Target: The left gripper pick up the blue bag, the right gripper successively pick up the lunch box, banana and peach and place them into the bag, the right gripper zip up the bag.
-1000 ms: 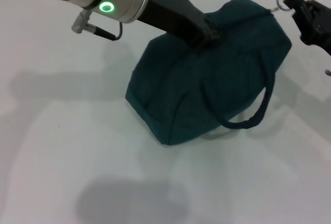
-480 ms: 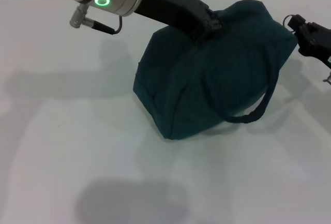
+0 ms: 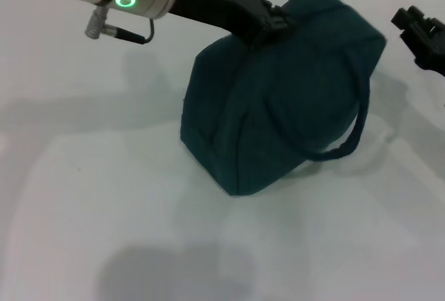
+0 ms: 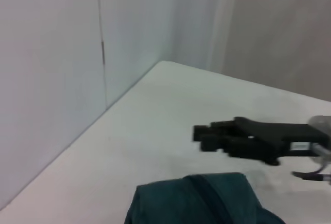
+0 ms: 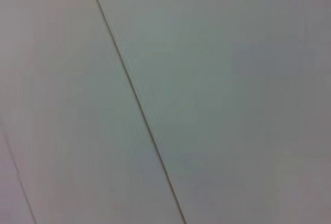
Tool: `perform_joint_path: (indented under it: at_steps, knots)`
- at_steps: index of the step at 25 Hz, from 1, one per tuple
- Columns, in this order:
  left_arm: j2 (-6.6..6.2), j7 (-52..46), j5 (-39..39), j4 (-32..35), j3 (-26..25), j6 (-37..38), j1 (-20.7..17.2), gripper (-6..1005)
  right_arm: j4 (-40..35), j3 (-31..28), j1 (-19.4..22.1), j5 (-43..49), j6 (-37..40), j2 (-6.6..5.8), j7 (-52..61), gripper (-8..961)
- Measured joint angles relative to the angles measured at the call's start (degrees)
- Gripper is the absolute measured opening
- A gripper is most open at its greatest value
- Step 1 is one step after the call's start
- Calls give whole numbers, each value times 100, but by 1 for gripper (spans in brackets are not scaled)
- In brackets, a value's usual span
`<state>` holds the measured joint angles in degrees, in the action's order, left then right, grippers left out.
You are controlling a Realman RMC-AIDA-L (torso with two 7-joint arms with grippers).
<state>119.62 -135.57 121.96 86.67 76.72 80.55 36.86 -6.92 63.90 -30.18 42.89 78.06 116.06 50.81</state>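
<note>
Two tools show: the left tool (image 3: 268, 26) is clamped on the blue bag's (image 3: 292, 99) far top edge; the right tool (image 3: 417, 26), grip unreadable, sits apart at far right. If that pinch slips, the tilted bag flops onto the desk (image 3: 104, 197)

Right wrist view: a plain pale grey-white surface (image 5: 222, 89) fills the whole picture, and I cannot tell whether it is wall, panel or bench. One thin dark seam (image 5: 135, 97) runs straight across it on a diagonal, from one edge of the picture to the opposite edge. A second, much fainter line (image 5: 18, 177) shows near one corner, roughly parallel to the first, and the strip beyond it looks slightly pinker than the rest.
</note>
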Motion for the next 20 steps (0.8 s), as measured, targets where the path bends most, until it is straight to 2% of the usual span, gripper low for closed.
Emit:
perform_joint_path:
  at_steps: [5, 10, 13, 16, 17, 20]
  knots:
    - [-1, 35, -28, -8, -35, -82, -87, 114, -71, -8, 271, -47, 809, -19, -164, 172]
    - [5, 133, -297, -9, -42, -256, -277, 145, -73, 45, 509, -38, 1368, -37, -231, 408]
    - [6, 461, -748, 9, -180, -399, -540, 207, -73, 63, 655, -21, 1555, -45, -241, 644]
    - [-4, 860, -1384, -5, -446, -359, -868, 291, -77, 85, 736, -2, 1712, -62, -245, 739]
    - [-9, 1044, -1641, -16, -552, -284, -1011, 319, -204, 199, 872, 186, 2088, -124, -281, 771]
    - [-17, 1841, -2394, -99, -888, 109, -1542, 437, -583, 294, 1012, 799, 2499, -197, -325, 842]
